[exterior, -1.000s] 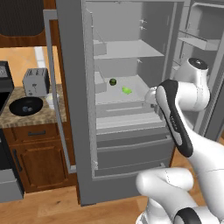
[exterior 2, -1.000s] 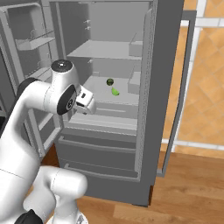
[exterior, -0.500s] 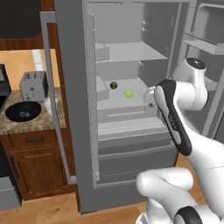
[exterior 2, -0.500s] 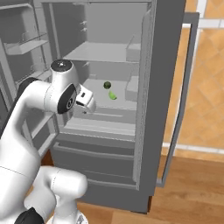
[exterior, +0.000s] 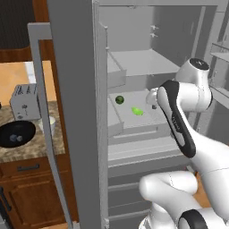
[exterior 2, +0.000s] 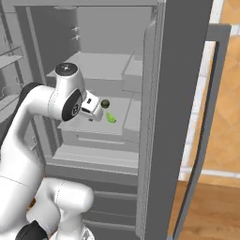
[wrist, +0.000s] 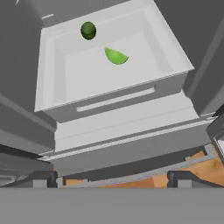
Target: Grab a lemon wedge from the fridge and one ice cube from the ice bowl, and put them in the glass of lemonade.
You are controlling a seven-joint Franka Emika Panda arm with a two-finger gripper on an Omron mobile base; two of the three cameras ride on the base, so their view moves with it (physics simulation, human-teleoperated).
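The fridge (exterior: 76,112) stands open, its grey door close in the foreground. On a middle shelf tray (wrist: 49,74) lies the yellow-green lemon wedge (wrist: 116,56) (exterior: 137,111) (exterior 2: 111,117). My gripper (wrist: 113,180) (exterior 2: 96,112) is open and holds nothing. It hovers in front of and above the tray, short of the wedge. On the counter to the left sit the black ice bowl (exterior: 15,134) and the small pale glass of lemonade (exterior: 48,125).
A dark green round fruit (wrist: 88,30) (exterior: 119,99) rests at the back of the same tray, just behind the wedge. A silver toaster (exterior: 24,102) stands behind the bowl. The right fridge door (exterior 2: 176,117) with its long handle crowds that side.
The whole picture has shifted as the base drove nearer to the fridge, which now looms larger. The gripper stays open, nearer to the wedge than before.
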